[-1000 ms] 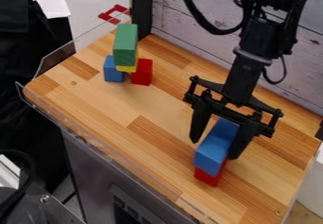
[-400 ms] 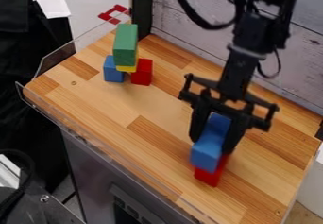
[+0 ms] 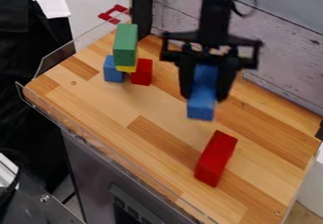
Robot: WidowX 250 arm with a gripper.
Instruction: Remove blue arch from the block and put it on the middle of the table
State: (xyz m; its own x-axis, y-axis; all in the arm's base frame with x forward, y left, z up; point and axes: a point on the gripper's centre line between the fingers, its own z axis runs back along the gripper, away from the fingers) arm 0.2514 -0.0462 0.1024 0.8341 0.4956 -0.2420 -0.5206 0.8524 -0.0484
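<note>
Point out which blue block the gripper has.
The long blue block, held between the fingers of the gripper. The small blue block sits on the table, by the green-topped stack.

The black metal robot arm (image 3: 214,20) hangs almost straight down from the far side, a bit right of the middle. Its black two-finger gripper (image 3: 204,95) points down, both fingers pinching.
</note>
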